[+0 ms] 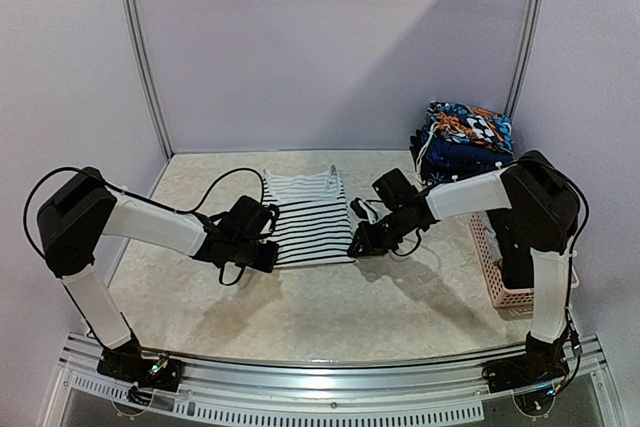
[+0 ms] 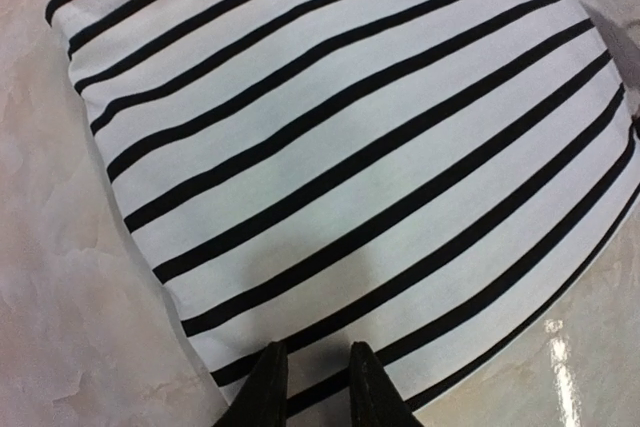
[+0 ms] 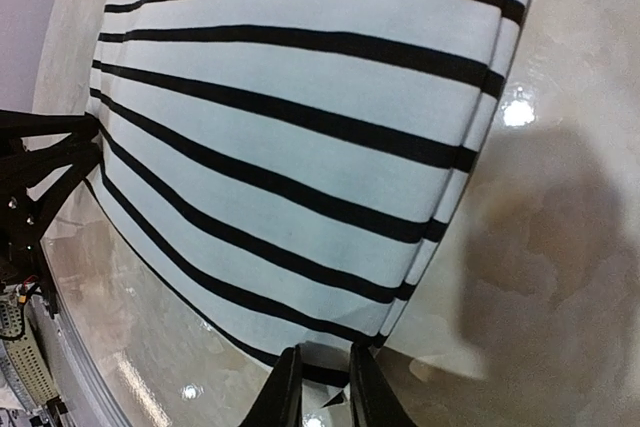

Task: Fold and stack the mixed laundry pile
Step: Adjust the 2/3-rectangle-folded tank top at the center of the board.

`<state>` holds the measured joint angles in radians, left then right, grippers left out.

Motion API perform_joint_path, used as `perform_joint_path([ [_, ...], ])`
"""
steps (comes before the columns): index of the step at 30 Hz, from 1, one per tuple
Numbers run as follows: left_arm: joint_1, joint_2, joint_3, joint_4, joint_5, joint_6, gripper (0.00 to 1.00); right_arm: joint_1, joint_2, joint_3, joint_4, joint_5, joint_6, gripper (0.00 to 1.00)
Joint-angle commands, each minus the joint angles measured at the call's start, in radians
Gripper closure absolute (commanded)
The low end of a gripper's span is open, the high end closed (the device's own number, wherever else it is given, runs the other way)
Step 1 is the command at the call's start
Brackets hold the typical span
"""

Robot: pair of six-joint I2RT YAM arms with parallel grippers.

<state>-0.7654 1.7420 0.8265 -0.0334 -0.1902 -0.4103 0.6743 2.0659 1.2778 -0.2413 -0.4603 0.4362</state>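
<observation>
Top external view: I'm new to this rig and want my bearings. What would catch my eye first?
The black-and-white striped garment lies folded flat in the middle of the table, and the left claw and right claw meet it at its two near corners. At the far right, a brightly patterned blue and orange stack of fabric sits beyond a pink basket, which the right arm partly hides.
</observation>
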Motion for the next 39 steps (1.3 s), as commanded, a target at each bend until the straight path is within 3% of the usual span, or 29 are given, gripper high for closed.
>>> perform_joint_path([
  [1, 0.0, 0.003, -0.031, 0.016, 0.009, -0.019, 0.78, 0.009, 0.011, -0.034, 0.007, 0.008, 0.018, 0.83],
  [14, -0.017, -0.015, -0.08, 0.072, 0.008, -0.035, 0.78, 0.017, -0.019, -0.1, 0.01, 0.052, 0.042, 0.85],
  [30, -0.047, -0.174, -0.096, -0.022, -0.033, -0.028, 0.78, 0.059, -0.151, -0.111, -0.014, 0.077, 0.045, 0.86],
  [39, -0.051, -0.16, -0.118, -0.007, -0.034, -0.039, 0.78, 0.064, -0.11, -0.078, 0.016, 0.061, 0.056, 0.86],
])
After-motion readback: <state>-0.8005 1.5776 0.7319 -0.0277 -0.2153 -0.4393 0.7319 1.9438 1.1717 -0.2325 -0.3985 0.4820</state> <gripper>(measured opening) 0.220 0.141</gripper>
